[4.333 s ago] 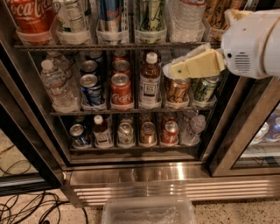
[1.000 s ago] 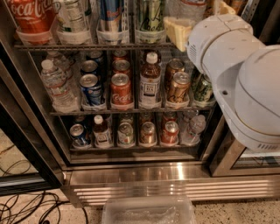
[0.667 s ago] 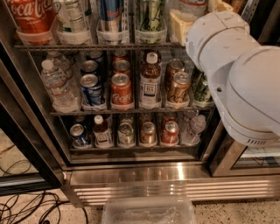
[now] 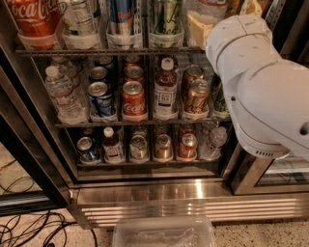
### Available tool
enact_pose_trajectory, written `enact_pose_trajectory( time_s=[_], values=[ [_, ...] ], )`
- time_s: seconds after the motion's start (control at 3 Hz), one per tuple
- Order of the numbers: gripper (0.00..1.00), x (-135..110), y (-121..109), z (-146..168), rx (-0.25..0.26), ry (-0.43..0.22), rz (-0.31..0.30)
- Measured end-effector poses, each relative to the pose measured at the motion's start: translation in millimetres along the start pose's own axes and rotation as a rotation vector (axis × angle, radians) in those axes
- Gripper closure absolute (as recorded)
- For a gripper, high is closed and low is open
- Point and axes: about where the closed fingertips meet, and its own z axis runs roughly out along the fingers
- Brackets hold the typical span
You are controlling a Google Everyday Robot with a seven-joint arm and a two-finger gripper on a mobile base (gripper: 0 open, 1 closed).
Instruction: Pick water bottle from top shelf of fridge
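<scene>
The fridge (image 4: 193,207) stands open in front of me. Its top shelf (image 4: 96,50) is a dark wire rack fronted by clear bins. The water bottle (image 4: 211,6) stands at the right end of that shelf. Only its lower clear part with a bit of label shows at the frame's top edge. My gripper (image 4: 206,25) is at the top shelf, right against the water bottle's bin, with its tan tip to the bottle's lower left. My big white arm (image 4: 260,91) covers the right side of the fridge and hides the rest of the bottle.
A Coca-Cola can (image 4: 34,17) and tall cans (image 4: 123,21) fill the other top bins. Below are soda cans, a brown-liquid bottle (image 4: 165,89) and a small crinkled bottle (image 4: 63,94). A clear tub (image 4: 164,234) and cables (image 4: 29,226) lie on the floor.
Over four seconds my arm has risen from the middle shelf to the top shelf's right end. In the last second it has barely shifted.
</scene>
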Motion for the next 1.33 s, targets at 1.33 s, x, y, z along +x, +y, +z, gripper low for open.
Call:
enact_pose_trajectory(
  time_s=[1.33],
  values=[
    [0.44,5.1,7.7,20.1,-0.001,-0.003,0.021]
  ],
)
